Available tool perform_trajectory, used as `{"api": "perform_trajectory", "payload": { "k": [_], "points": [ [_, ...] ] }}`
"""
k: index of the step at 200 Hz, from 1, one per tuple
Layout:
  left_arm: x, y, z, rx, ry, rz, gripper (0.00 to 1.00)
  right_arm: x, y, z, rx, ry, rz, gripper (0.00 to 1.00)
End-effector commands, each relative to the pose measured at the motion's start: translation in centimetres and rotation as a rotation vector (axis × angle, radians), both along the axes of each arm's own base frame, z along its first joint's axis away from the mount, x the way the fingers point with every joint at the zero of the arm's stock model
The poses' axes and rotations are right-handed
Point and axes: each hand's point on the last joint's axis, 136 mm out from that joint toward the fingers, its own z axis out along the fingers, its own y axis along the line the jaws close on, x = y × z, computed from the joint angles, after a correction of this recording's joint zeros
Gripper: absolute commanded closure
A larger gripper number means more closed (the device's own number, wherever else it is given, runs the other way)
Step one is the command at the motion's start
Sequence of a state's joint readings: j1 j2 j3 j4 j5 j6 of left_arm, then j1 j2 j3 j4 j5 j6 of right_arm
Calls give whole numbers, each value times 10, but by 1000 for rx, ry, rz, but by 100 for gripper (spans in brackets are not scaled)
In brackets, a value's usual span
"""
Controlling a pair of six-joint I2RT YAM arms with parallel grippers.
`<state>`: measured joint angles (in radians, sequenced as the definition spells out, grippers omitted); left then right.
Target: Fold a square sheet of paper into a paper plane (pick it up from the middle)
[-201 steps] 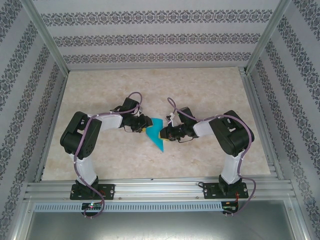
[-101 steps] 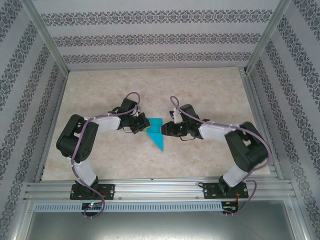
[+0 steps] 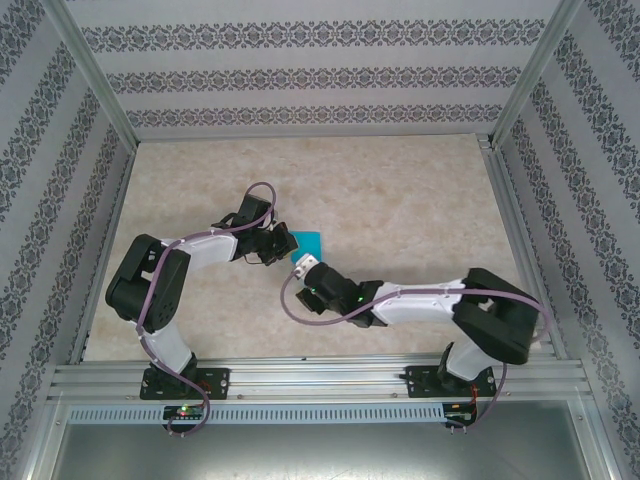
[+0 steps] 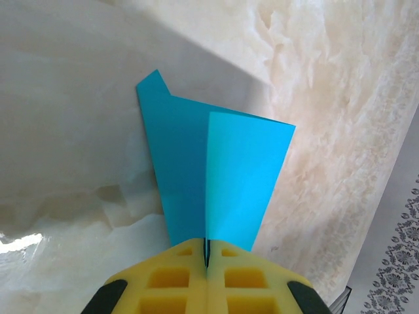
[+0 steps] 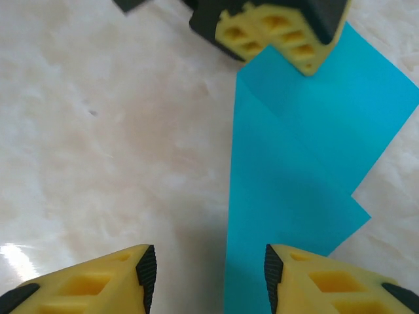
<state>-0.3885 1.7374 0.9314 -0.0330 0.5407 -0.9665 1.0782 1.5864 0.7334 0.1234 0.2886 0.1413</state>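
The paper plane (image 4: 216, 176) is a teal-blue folded wedge with a centre crease, lying flat on the marbled table. My left gripper (image 4: 207, 252) is shut on its narrow end, the yellow pads pressed together over the crease. In the top view the plane (image 3: 308, 240) pokes out to the right of the left gripper (image 3: 287, 248). My right gripper (image 3: 304, 266) reaches in from the near side and covers the plane's near tip. In the right wrist view it (image 5: 209, 275) is open, straddling the plane's (image 5: 301, 170) long left edge, with the left gripper's fingers (image 5: 275, 29) ahead.
The right arm (image 3: 420, 298) lies stretched low across the near middle of the table. Aluminium frame rails (image 3: 300, 380) run along the near edge, and patterned walls (image 3: 300, 75) close in the other three sides.
The right arm has swung from the plane's right side round to its near side and stretched out low. The left gripper has closed on the plane, shifting slightly.
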Motion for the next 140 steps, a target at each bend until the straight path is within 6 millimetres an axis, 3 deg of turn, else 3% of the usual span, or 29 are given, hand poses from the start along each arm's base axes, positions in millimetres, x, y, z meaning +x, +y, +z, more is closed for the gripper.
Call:
{"api": "perform_trajectory", "payload": {
  "k": [1, 39, 85, 140],
  "points": [
    [1, 5, 6, 8, -11, 21, 97, 22, -2, 8, -116, -154, -49, 50],
    [1, 4, 6, 5, -10, 18, 97, 26, -5, -5, -187, -191, -60, 56],
    [0, 3, 7, 7, -7, 12, 96, 26, -1, -6, -187, -195, -46, 71],
    [-1, 4, 6, 10, -4, 12, 96, 26, 0, -8, -200, -199, -35, 81]
  ]
}}
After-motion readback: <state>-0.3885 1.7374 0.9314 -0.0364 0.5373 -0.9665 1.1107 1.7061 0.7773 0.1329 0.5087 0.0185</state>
